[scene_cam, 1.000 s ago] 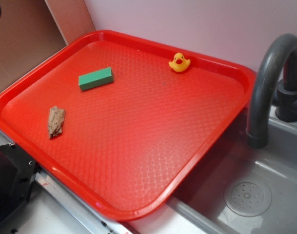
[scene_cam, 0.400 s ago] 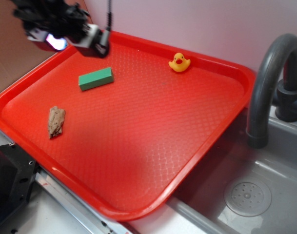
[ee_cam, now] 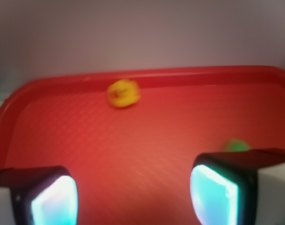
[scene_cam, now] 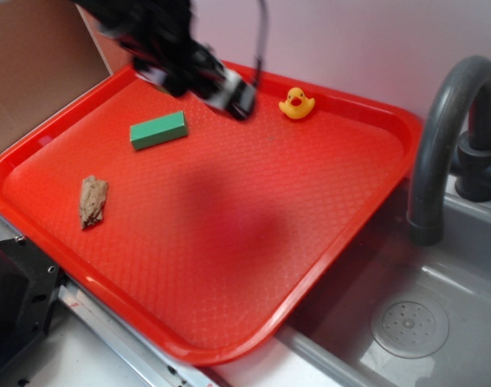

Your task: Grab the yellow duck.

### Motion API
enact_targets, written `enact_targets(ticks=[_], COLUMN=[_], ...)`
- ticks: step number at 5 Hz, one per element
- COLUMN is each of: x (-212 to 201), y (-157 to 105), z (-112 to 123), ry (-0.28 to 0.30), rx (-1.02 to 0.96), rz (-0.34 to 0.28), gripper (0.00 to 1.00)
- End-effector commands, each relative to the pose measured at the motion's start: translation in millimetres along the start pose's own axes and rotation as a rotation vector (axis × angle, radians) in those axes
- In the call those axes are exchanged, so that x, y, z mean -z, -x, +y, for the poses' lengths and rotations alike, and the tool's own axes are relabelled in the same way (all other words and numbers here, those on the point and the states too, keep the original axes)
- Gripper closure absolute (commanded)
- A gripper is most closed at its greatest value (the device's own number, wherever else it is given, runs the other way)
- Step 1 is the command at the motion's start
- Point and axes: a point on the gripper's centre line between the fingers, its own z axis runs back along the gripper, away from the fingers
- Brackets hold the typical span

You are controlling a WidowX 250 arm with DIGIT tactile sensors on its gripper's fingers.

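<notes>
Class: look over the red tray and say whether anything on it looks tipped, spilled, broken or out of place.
Nothing stands out. The yellow duck sits upright near the red tray's far rim; the green block and brown lump lie flat, apart.

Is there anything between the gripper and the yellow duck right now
Nothing visible. In the wrist view the yellow duck sits ahead of the open fingers with only bare red tray between. The green block and brown lump lie off to the side.
</notes>
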Motion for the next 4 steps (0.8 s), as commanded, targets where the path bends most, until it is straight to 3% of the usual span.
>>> enact_targets(ticks=[1,3,4], x=[34.6,60.7,74.9], y=[-49.1,-66.7,-71.3], z=[-8.1,-9.6,-8.7], ry=[0.011,-0.012,-0.052], rx=[0.028,0.012,-0.006], rz=[-0.054,-0.050,-0.059], gripper=[0.00,0.00,0.00])
